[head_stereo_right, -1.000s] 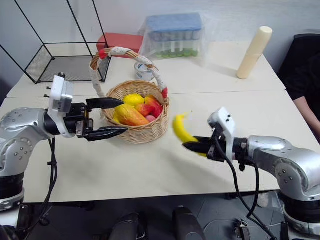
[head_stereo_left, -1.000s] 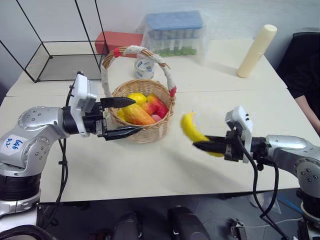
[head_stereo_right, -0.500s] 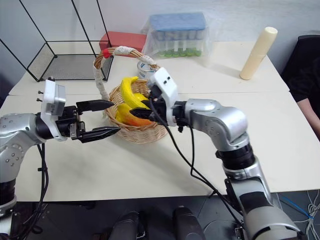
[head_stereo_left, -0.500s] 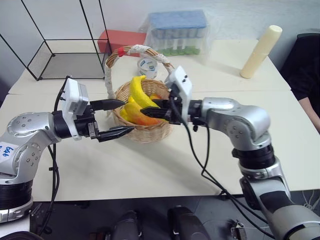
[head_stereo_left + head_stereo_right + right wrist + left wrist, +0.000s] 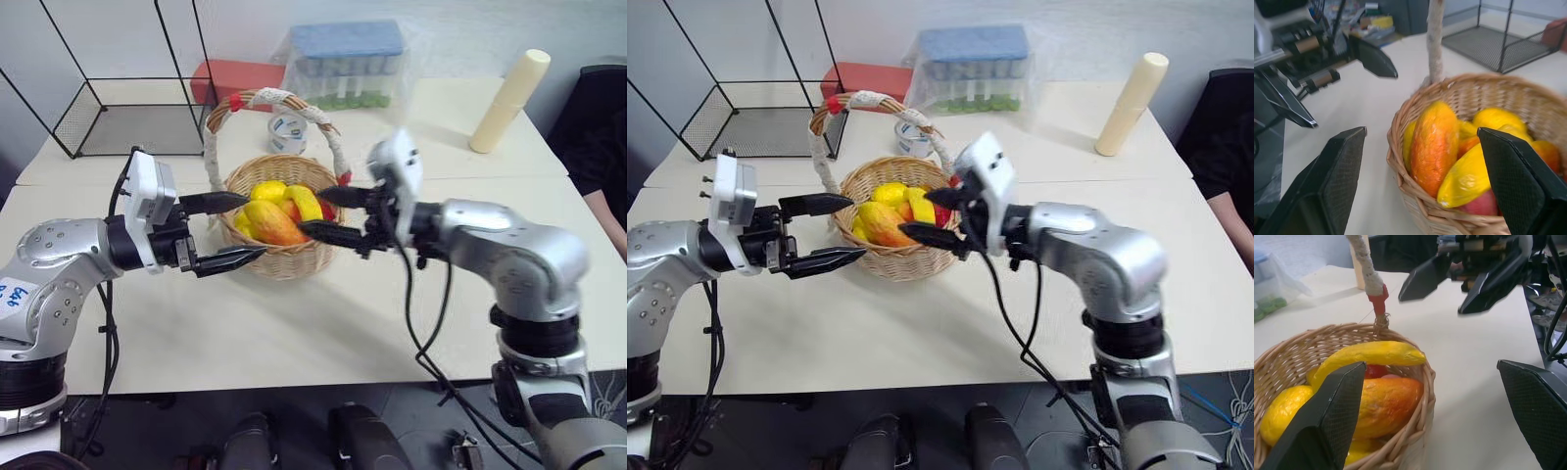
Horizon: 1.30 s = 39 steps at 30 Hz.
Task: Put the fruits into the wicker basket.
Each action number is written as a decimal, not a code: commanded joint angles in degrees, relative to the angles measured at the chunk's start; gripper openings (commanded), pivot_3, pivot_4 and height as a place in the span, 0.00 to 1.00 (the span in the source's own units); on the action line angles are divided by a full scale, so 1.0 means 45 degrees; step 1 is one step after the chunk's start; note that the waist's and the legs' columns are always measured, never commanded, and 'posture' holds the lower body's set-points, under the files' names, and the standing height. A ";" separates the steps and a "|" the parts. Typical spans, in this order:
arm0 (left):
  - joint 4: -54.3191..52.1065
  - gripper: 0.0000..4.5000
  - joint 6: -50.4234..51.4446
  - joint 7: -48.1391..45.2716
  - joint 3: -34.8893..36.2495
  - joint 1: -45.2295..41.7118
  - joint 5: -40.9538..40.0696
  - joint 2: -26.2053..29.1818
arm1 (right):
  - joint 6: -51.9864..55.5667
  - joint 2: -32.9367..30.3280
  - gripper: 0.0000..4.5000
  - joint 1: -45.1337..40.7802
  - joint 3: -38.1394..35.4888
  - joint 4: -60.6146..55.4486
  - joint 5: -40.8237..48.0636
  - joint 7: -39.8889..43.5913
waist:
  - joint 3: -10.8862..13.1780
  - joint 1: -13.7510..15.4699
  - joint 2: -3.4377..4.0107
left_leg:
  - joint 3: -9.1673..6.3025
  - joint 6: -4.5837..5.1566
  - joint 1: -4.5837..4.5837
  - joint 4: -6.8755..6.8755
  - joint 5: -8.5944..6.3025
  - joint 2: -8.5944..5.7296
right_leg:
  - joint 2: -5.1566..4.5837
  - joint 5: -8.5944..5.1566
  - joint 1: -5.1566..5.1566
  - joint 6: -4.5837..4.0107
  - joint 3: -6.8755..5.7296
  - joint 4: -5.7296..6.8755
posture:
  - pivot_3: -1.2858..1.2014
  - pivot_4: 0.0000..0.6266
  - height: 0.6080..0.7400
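The wicker basket (image 5: 286, 260) stands mid-table with its tall corded handle (image 5: 211, 147) upright. Inside lie the fruits: a yellow banana (image 5: 305, 203) on top, an orange-red mango (image 5: 275, 224), a yellow fruit (image 5: 266, 190) and a red one (image 5: 1376, 370) underneath. My right gripper (image 5: 310, 211) hovers at the basket's right rim, open, nothing between its fingers. At the left rim my left gripper (image 5: 253, 226) is held level and open, the basket wall beyond its fingertips, apart from it. In the right wrist view, mango (image 5: 1434, 145) and banana (image 5: 1467, 176) lie side by side.
A black wire-frame cage (image 5: 108, 108) stands at the back left. Behind the basket are a red box (image 5: 230, 78), a tape roll (image 5: 285, 129) and a clear container with a blue lid (image 5: 348, 64). A cream roll (image 5: 505, 100) leans back right. A person's dark sleeve (image 5: 598, 127) shows at the right edge.
My right gripper carried the banana from the right to the basket, let it go and opened; the banana now lies in the basket. The left gripper stayed put.
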 commanded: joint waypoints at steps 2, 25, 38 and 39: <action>0.0344 1.00 -0.0315 -0.0191 -0.0207 -0.0658 0.0088 -0.0163 | -0.1020 0.0006 0.83 -0.0136 -0.0743 0.0079 -0.1328 -0.1952 | 0.0000 -0.0039 0.0000 | 0.0002 -0.0006 0.0002 -0.0001 0.0003 0.0004 | 0.0009 0.0000 -0.0005 0.0000 0.0006 0.0000 | 0.52 0.24 1.00; 0.0154 1.00 -0.0276 -0.0030 -0.0256 -0.0985 0.0031 -0.0576 | -0.7227 0.2043 0.09 0.0865 0.1499 0.3607 -0.5698 -0.2314 | 0.0000 -0.0003 0.0000 | 0.0006 -0.0016 -0.0001 0.0002 0.0011 0.0004 | 0.0014 0.0000 -0.0016 0.0000 0.0007 0.0015 | 0.52 0.24 1.00; 0.0726 1.00 -0.0088 -0.0239 -0.0568 -0.1860 -0.0255 -0.1177 | -0.7405 -0.2774 0.02 0.4597 -0.5115 0.2217 -0.4831 -0.1002 | 0.0002 0.0416 -0.0003 | 0.0005 -0.0012 -0.0001 0.0001 0.0009 -0.0004 | 0.0014 0.0000 -0.0005 0.0001 0.0006 -0.0002 | 0.52 0.24 1.00; 0.0856 1.00 -0.0161 -0.0292 -0.0653 -0.1899 -0.0171 -0.1232 | -0.7510 -0.2881 0.02 0.5031 -0.5775 0.2566 -0.4869 -0.1189 | 0.0002 0.0487 -0.0002 | -0.0004 -0.0012 0.0000 -0.0003 0.0009 -0.0005 | 0.0016 0.0000 0.0004 0.0000 0.0002 -0.0011 | 0.52 0.24 1.00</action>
